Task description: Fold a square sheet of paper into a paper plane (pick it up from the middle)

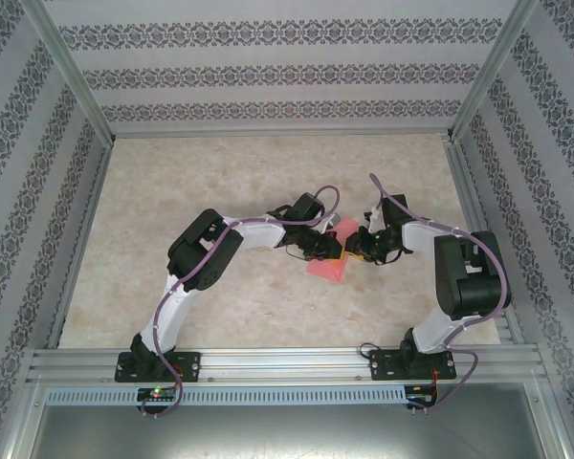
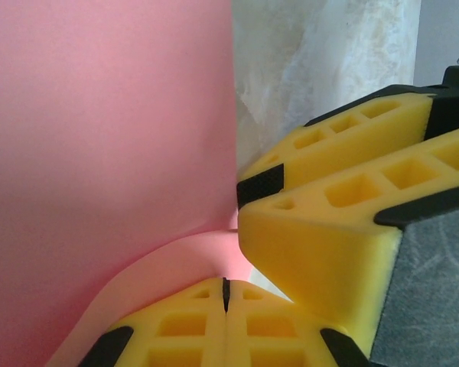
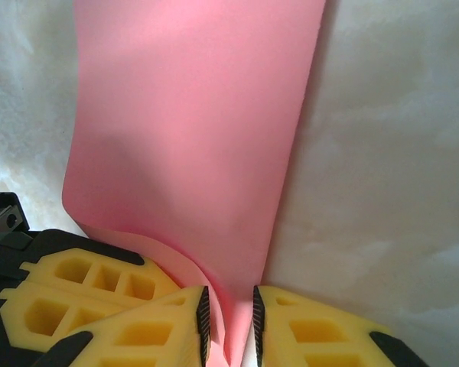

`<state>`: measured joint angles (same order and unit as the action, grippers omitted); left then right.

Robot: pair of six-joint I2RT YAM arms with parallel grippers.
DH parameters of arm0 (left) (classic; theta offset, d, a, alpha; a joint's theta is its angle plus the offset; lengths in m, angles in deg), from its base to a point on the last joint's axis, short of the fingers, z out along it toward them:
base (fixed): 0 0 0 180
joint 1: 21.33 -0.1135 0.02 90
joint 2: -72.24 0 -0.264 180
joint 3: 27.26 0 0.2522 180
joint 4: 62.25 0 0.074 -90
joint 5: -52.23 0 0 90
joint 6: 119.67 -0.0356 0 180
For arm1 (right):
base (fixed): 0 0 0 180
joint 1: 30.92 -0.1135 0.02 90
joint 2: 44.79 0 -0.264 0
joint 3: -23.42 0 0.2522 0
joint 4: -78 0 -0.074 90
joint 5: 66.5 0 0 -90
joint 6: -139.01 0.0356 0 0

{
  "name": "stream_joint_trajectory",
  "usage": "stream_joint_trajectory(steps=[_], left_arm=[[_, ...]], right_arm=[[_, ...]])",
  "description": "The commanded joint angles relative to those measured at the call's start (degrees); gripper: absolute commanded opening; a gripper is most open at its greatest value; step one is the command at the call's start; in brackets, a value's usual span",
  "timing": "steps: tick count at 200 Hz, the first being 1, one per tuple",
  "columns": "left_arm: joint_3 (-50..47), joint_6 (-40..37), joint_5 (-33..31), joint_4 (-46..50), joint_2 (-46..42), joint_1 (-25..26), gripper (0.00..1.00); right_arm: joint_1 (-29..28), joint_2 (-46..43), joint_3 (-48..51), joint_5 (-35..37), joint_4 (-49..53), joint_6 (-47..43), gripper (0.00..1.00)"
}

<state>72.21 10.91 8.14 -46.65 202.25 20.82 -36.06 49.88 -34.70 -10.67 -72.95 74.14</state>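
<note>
The square sheet of paper (image 1: 327, 268), pink-red, lies curled and partly folded between both grippers, near the middle of the table. My left gripper (image 1: 323, 247) is shut, its yellow fingertips pressed together at the paper's curled lower edge (image 2: 226, 294). The sheet (image 2: 107, 153) spreads broad and pink to the left. My right gripper (image 3: 229, 321) stands slightly open, with a fold of the sheet (image 3: 191, 138) running down between its black pads. The right gripper's fingers (image 2: 329, 229) press in close from the right. The left gripper's fingers (image 3: 84, 283) sit under the paper's curl.
The marble-patterned tabletop (image 1: 268, 182) spreads around the arms, fenced by aluminium rails (image 1: 268, 359) and patterned walls. Both forearms bend inward, so the grippers nearly touch.
</note>
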Motion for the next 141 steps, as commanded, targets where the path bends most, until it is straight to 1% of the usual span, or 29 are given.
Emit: stream_joint_trajectory(steps=[1,50,59,74,141], left_arm=[[-0.28,-1.08,0.6,-0.69,-2.07,-0.32,0.03],[-0.54,-1.1,0.66,-0.58,-2.17,-0.4,0.03],[-0.62,-1.1,0.6,-0.57,-2.3,-0.49,0.03],[-0.89,-1.03,0.73,-0.66,-2.35,-0.49,0.03],[-1.6,-1.02,1.01,-1.34,-2.48,-0.67,0.02]], right_arm=[[-0.83,0.49,1.01,-3.8,-2.03,-0.3,0.22],[-0.74,0.29,1.29,-5.9,-2.85,0.43,0.17],[-0.79,-0.16,1.29,-5.46,-2.42,0.43,0.18],[-0.76,-1.43,0.97,-3.74,-0.57,-0.24,0.22],[-0.83,-4.38,1.55,-3.87,0.91,-0.29,0.21]])
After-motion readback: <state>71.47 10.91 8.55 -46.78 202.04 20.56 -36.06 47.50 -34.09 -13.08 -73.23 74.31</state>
